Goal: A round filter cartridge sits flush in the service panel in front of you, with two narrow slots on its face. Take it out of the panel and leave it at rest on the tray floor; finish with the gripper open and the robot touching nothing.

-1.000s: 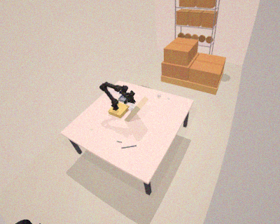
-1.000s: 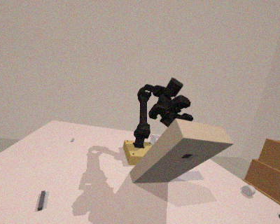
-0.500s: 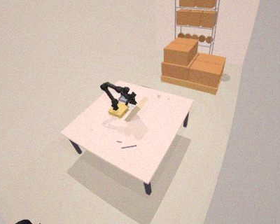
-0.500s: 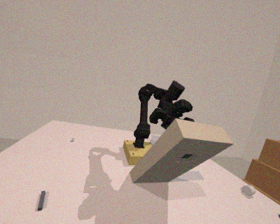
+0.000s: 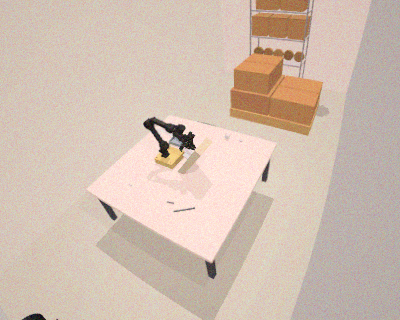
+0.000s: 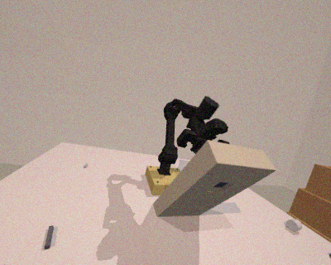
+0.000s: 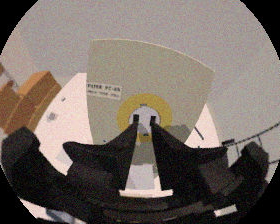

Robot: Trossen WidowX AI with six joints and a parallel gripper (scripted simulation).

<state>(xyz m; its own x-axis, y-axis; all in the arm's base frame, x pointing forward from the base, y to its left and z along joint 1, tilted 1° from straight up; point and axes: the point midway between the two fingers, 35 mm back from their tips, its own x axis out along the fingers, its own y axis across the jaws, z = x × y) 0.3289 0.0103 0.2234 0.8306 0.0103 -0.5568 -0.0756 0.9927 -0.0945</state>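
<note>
The filter cartridge (image 7: 144,113) sits in the panel (image 7: 146,65) (image 6: 196,192) (image 5: 190,162), its pale face ringed by yellow, with two dark slots side by side. The panel stands tilted. My gripper (image 7: 144,124) is in front of that face, its fingers a narrow gap apart with nothing between them. In the wrist view each fingertip overlaps the lower edge of one slot; whether the tips are inside or touching cannot be told. In the exterior view the panel hides the fingertips. The blue-grey tray (image 5: 175,142) is partly hidden behind the arm.
The arm's yellow base block (image 5: 169,158) (image 6: 155,186) stands close beside the panel. A dark bar (image 6: 49,237) and small grey bits (image 6: 293,225) lie on the table (image 5: 137,175). Brown boxes (image 5: 259,75) and a shelf rack stand beyond the table.
</note>
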